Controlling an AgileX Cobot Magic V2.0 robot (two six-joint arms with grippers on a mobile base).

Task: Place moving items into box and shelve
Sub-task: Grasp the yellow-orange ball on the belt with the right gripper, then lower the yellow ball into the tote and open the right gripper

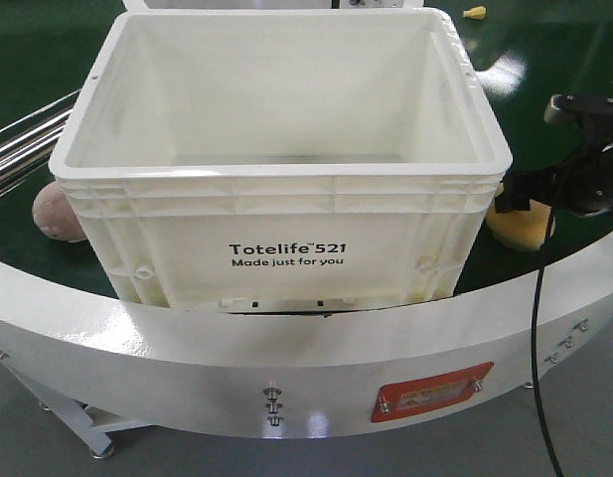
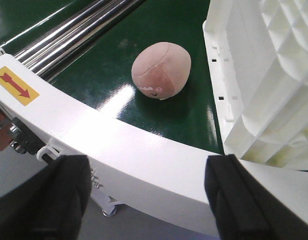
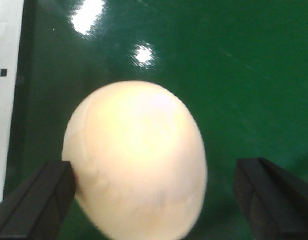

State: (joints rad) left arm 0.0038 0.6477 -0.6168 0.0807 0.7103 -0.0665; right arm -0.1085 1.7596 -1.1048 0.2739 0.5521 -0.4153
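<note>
The white box, printed "Totelife 521", stands empty on the green belt, and its ribbed side shows in the left wrist view. A pinkish-brown moving item lies on the belt by the box's left wall. My left gripper is open, hanging outside the white curved rim, well short of that lump. At the box's right a yellow-orange moving item rests on the belt. My right gripper is open just above this lump, its fingers not yet around it.
Shiny metal rollers run along the belt's left side. A tiny yellow object lies far back right. The white curved guard fronts the belt, with a red label. A black cable hangs from the right arm.
</note>
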